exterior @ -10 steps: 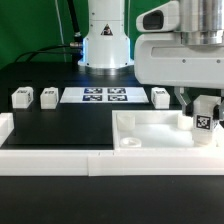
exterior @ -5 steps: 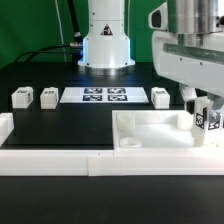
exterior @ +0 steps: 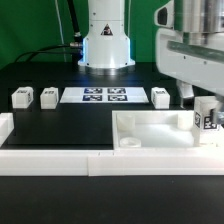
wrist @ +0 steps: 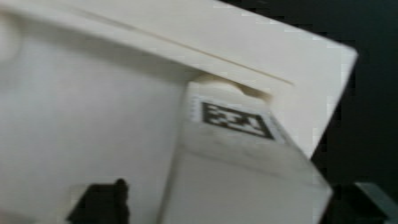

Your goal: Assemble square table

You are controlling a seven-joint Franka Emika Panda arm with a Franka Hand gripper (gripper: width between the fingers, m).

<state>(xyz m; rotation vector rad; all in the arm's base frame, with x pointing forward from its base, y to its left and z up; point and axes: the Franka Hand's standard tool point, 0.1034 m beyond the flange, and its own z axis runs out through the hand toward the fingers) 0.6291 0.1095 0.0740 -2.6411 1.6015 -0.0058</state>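
The white square table top [exterior: 150,128] lies at the exterior view's right, its round corner sockets facing up. One white tagged leg [exterior: 206,113] stands upright at its near right corner; it also shows in the wrist view [wrist: 240,150] against the top's rim [wrist: 107,90]. My gripper [exterior: 198,96] is down around this leg's upper end. In the wrist view my gripper [wrist: 231,205] straddles the leg with its dark fingertips [wrist: 107,200] apart, a gap showing beside the leg. Three more legs [exterior: 22,97], [exterior: 49,95], [exterior: 161,96] lie on the table behind.
The marker board [exterior: 105,96] lies at the back centre, before the arm's base [exterior: 105,45]. A long white border rail [exterior: 90,160] runs along the front and up the exterior view's left side.
My gripper has turned almost in place. The leg stays upright at the top's near right corner, but has turned in place.
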